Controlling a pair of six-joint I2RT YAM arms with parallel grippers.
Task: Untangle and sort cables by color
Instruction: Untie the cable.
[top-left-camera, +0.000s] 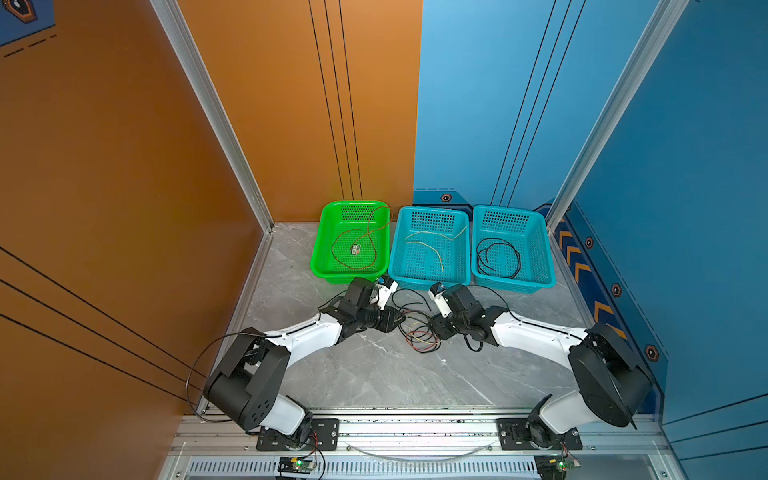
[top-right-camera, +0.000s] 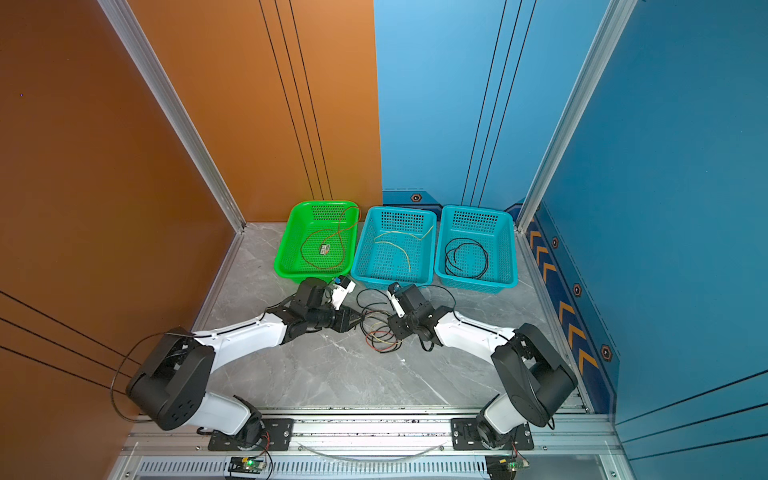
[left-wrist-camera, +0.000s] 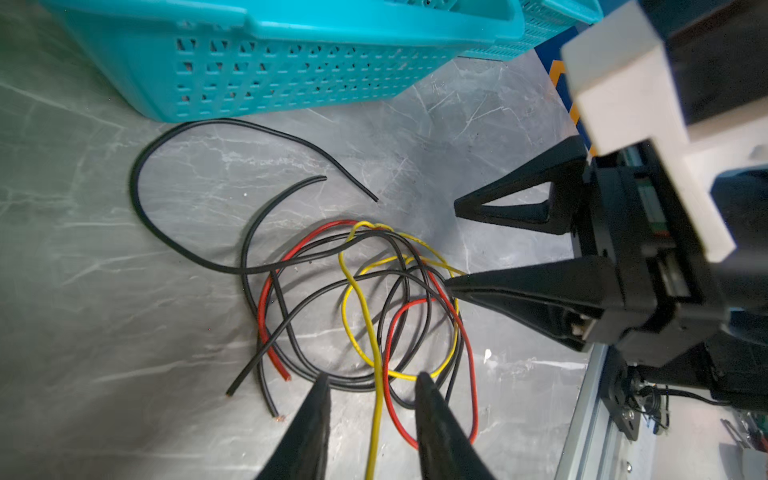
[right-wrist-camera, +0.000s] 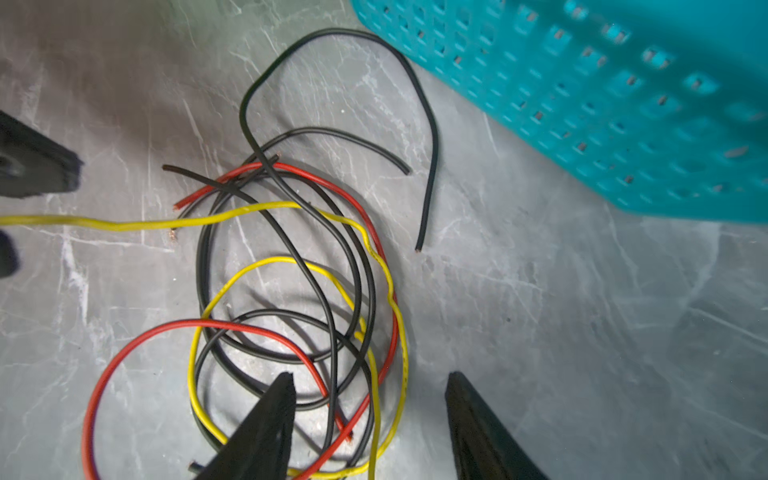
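- Grey marbled tabletop (top-left-camera: 374, 374): a loose tangle of cables (top-left-camera: 419, 334), with red, yellow and black strands looped over one another, lies just in front of the baskets and between the two grippers.
- Left arm (top-left-camera: 307, 336): base on the near rail, elbow out to the side, forearm angled inward toward the centre, wrist low at the tangle's edge.
- Left gripper (left-wrist-camera: 374, 378): fingers partly apart, not pinching. A yellow cable (left-wrist-camera: 377, 415) runs lengthwise through the gap. In the right wrist view this strand leaves the tangle in a nearly straight line toward the left gripper.
- Right arm (top-left-camera: 536, 332): mirrored pose, forearm angled inward, wrist bent down at the tangle's opposite edge.
- Right gripper (right-wrist-camera: 368, 376): fingers spread wide above the tangle. One fingertip (right-wrist-camera: 278, 390) sits over crossed loops, the other over bare tabletop.
- Green basket (top-left-camera: 345, 278): sorted red cable (top-left-camera: 333, 250) coiled inside, one end draped over the far corner of the rim.
- Middle teal basket (top-left-camera: 428, 282): sorted yellow cable (top-left-camera: 437, 255) lies inside.
- Right teal basket (top-left-camera: 515, 286): sorted black cable (top-left-camera: 518, 257) lies inside in loops.
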